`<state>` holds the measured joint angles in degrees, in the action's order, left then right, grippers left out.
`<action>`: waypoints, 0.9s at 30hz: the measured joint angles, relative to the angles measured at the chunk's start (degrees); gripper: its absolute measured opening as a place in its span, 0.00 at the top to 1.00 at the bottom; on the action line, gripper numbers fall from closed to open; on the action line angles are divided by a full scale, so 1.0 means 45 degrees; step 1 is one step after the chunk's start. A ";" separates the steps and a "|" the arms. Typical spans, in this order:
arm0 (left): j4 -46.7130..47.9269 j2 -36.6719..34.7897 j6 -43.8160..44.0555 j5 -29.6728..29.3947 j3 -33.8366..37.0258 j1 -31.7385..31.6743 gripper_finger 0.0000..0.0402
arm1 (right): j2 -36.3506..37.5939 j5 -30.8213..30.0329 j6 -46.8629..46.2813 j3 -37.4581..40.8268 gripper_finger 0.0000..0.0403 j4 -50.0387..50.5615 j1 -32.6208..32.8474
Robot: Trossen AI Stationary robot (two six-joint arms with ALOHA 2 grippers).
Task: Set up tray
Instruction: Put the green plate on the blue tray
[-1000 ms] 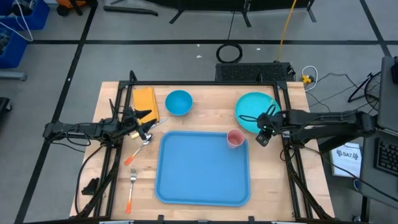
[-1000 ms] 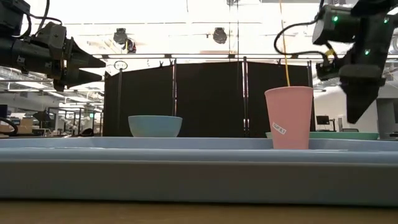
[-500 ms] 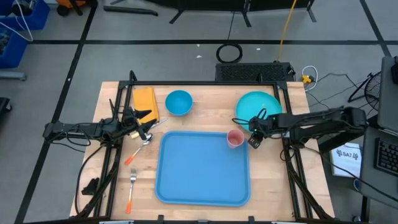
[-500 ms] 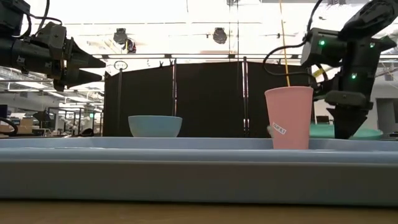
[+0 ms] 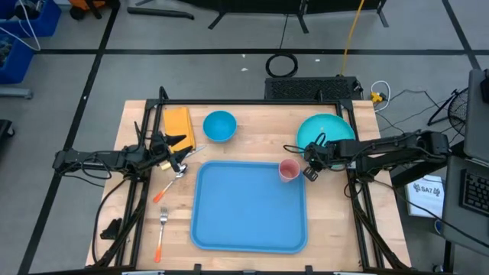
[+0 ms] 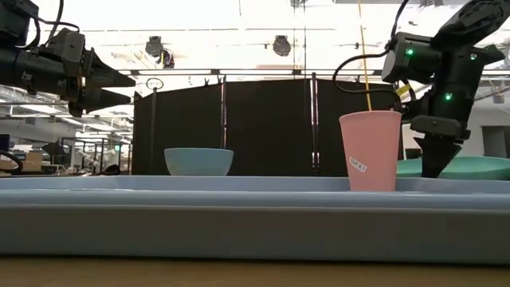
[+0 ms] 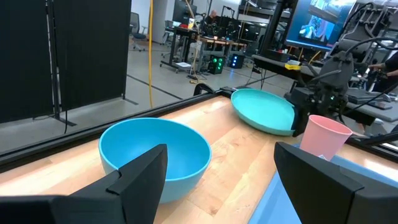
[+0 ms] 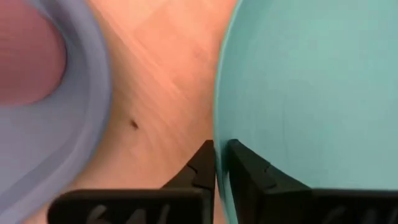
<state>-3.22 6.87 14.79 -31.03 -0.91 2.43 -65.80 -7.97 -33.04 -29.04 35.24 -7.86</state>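
- Large flat rectangular blue plastic tray (image 5: 248, 206) lies mid-table; pink plastic cup (image 5: 289, 169) stands in its far right corner.
- Right gripper (image 8: 216, 163) pinched tight on rim of round teal plate (image 5: 325, 134), which lies just beyond the tray's right corner.
- Left gripper (image 7: 221, 180) spread wide, empty, above table's left side.
- Judgement: tray stiff, light, slick; take hold at the low raised rim.

The right pincer (image 8: 216, 163) is pinching the teal plate's (image 8: 311, 93) rim above the table (image 8: 161, 81), the tray (image 8: 74, 124) lying beside.
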 joint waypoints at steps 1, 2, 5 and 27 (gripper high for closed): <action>0.0005 -0.0004 0.0000 0.0000 0.0000 -0.0001 0.25 | -0.0005 -0.0157 -0.0020 0.0005 0.97 -0.0118 0.0000; 0.0005 -0.0001 0.0000 0.0000 0.0000 -0.0003 0.25 | 0.0020 -0.0265 0.0035 0.0005 0.98 -0.0248 0.0027; 0.0001 -0.0005 0.0000 0.0000 0.0000 -0.0004 0.25 | 0.0318 -0.0753 0.0141 0.0031 0.99 -0.0644 0.0210; 0.0000 -0.0005 0.0058 0.0000 0.0005 -0.0002 0.25 | 0.2480 -0.1506 0.4422 -0.3332 1.00 -0.4128 0.0554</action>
<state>-3.22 6.85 15.05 -31.03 -0.89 2.42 -54.64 -14.75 -13.14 -44.03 16.66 -5.36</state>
